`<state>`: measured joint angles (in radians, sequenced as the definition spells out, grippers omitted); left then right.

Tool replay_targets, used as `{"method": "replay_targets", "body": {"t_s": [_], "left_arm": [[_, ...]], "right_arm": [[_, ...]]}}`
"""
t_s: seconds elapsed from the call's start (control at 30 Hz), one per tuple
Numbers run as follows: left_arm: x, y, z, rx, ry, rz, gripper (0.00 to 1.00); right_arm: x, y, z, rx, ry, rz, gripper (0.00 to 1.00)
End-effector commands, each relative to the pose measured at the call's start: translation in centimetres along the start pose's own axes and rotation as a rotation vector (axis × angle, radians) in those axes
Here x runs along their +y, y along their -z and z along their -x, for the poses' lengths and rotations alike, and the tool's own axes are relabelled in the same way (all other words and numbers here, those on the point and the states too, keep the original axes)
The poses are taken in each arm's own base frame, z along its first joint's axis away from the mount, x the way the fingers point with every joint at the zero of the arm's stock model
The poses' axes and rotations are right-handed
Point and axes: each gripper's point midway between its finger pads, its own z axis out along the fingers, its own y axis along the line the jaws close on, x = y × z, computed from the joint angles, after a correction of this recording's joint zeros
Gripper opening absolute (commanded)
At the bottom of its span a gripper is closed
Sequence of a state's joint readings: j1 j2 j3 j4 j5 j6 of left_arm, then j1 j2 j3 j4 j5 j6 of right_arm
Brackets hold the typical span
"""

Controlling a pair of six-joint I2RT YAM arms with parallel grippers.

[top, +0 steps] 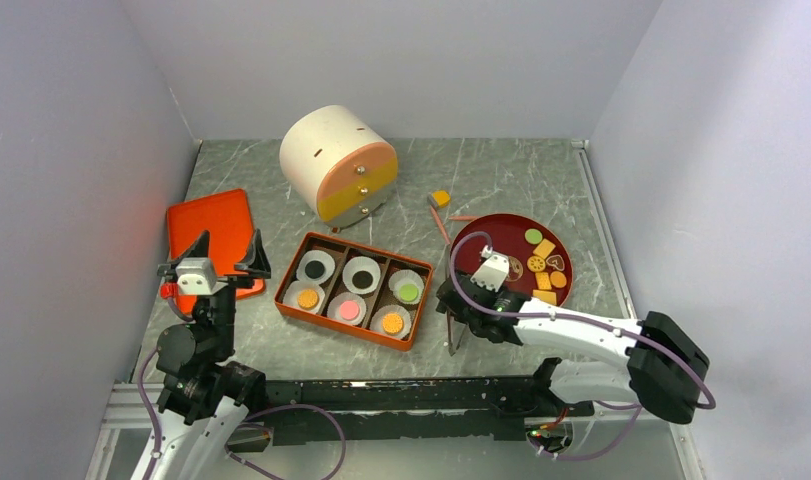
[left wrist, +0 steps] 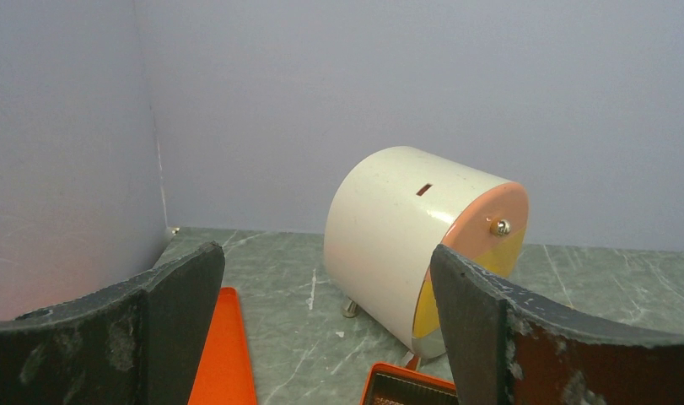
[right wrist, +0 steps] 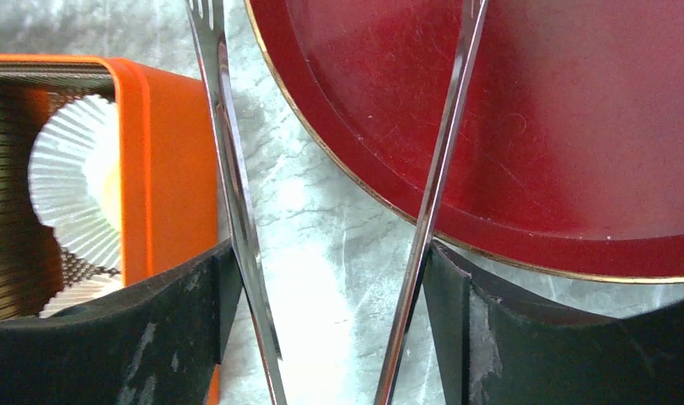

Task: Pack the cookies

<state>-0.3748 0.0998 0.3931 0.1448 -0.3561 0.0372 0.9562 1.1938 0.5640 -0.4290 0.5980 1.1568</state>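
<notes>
The left claw (left wrist: pixel 325 257) is spread wide, its two dark fingers (left wrist: pixel 174 325) framing a cream drum (left wrist: pixel 389 236) lying sideways on the grey counter (left wrist: pixel 279 287). A brass knob (left wrist: pixel 500 226) sits on its peach-and-yellow face. An orange tray (left wrist: pixel 224 354) lies lower left.

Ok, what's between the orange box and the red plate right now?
In the right wrist view, only a bare strip of grey tabletop separates orange box and red plate; the metal tongs held in the right claw stretch over it.
</notes>
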Motion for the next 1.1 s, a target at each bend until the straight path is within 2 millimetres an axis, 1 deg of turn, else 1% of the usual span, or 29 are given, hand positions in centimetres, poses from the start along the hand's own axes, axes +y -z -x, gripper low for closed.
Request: {"method": "replay_targets", "body": {"t_s": [0.0, 0.23, 0.3, 0.4, 0.5, 0.6, 0.7, 0.77, 0.8, 0.87, 0.97, 1.07], "left_arm": [[0.2, -0.1, 2.1, -0.043, 0.03, 0.009, 0.97], [0.1, -0.4, 1.4, -0.014, 0.021, 0.013, 0.97], [0.0, -0.5, 1.1, -0.004, 0.016, 0.013, 0.97], [-0.1, -0.7, 0.8, 0.009, 0.011, 0.012, 0.97], [-0.1, -0.8, 0.6, 0.017, 0.009, 0.011, 0.97], [-0.1, -1.0, 0.2, 0.031, 0.006, 0.018, 0.97], [0.1, -1.2, -0.3, 0.057, 0.006, 0.041, 0.97], [0.4, -1.4, -0.8, 0.085, -0.001, 0.062, 0.97], [0.5, -1.6, -1.1, 0.102, 0.033, 0.084, 0.97], [0.7, -2.0, -2.1, 0.147, 0.044, 0.12, 0.97], [1.0, -2.6, -3.7, 0.234, 0.053, 0.177, 0.97], [1.6, -3.0, -6.1, 0.349, 0.035, 0.243, 0.97]], "right_arm": [[0.6, 1.0, 1.9, -0.062, -0.062, 0.042, 0.81], [0.7, 1.5, 2.3, -0.067, -0.065, 0.062, 0.85], [0.6, 1.8, 2.7, -0.079, -0.061, 0.06, 0.87], [-0.2, 1.9, 3.1, -0.105, -0.065, 0.043, 0.88], [-0.6, 2.3, 3.6, -0.123, -0.066, 0.04, 0.88], [-0.3, 3.0, 4.7, -0.152, -0.045, 0.065, 0.88], [0.0, 4.1, 6.5, -0.212, -0.03, 0.088, 0.88], [0.4, 5.0, 8.0, -0.258, -0.02, 0.117, 0.89], [0.7, 5.5, 8.6, -0.278, -0.011, 0.133, 0.89], [1.4, 6.3, 9.8, -0.316, 0.004, 0.174, 0.89], [2.2, 7.1, 10.8, -0.358, 0.025, 0.227, 0.9], [2.8, 7.3, 11.2, -0.386, 0.043, 0.264, 0.91]]}}
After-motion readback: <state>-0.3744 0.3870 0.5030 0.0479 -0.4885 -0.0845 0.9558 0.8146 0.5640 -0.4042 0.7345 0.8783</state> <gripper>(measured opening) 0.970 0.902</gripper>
